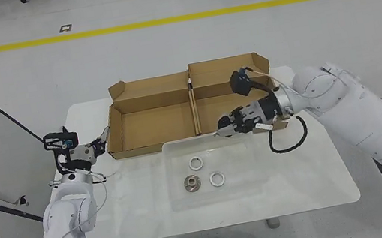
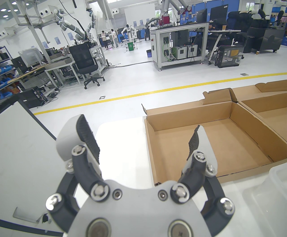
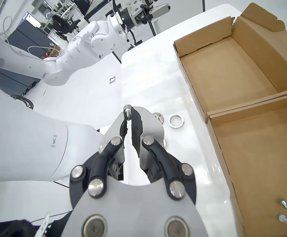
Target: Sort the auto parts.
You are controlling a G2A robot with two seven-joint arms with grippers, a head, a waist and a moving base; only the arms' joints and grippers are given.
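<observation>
We hold a bolt [image 3: 127, 111] clamped in the right gripper [image 3: 128, 116] above the tray [image 1: 263, 183]. The next move, we judge: carry it over the right box [image 3: 253, 145] and release. The left gripper [image 2: 140, 128] waits beside the left box [image 2: 201, 143], jaws apart.

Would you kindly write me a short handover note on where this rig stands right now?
Right pincer: shut on a bolt, above the clear tray's edge nearest the boxes.
Left pincer: open and empty, beside the left box.
Done: two bolt-like parts lie in the right box; the left box looks empty.
Left: place the held bolt, then sort two rings and a flanged part from the tray.
</observation>
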